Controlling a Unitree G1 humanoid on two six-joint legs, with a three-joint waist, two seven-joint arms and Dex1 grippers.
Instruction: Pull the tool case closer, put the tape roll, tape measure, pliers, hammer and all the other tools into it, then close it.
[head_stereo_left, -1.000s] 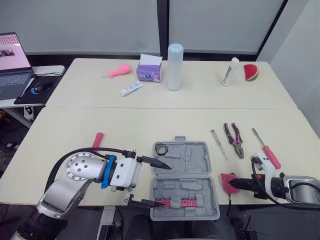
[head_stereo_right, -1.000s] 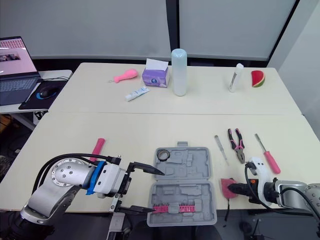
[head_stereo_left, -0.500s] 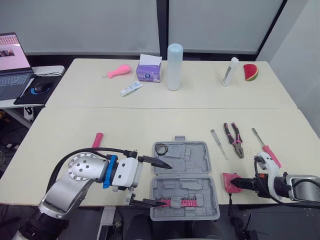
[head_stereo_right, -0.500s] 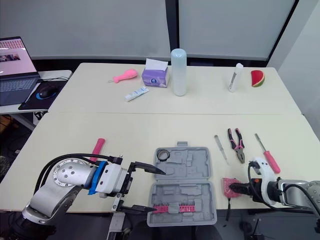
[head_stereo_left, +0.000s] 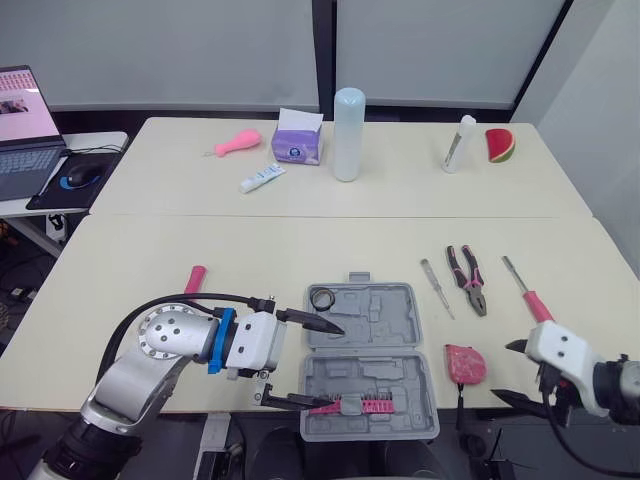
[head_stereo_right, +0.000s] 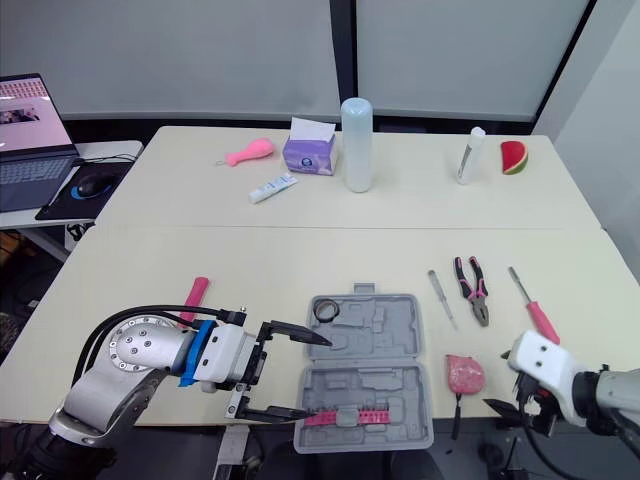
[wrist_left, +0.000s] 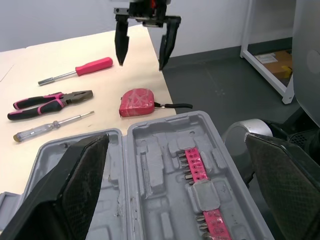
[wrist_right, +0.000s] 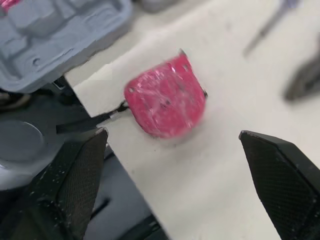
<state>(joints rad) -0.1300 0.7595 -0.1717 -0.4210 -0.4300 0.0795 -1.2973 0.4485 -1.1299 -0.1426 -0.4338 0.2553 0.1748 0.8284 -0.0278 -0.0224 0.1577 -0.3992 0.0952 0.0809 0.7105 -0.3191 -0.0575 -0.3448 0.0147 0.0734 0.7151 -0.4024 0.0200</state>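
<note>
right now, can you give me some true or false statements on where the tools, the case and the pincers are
1. The tool case lies open. True.
2. The tape measure is inside the case. False: it lies on the table, just to the right of the case.
3. The right pincer is shut on the tape measure. False: it is open and apart from the tape measure.
4. The tape roll sits in the case. True.
5. The pliers lie on the table, outside the case. True.
6. The left pincer is shut. False: it is open, its fingers spread over the case's left side.
</note>
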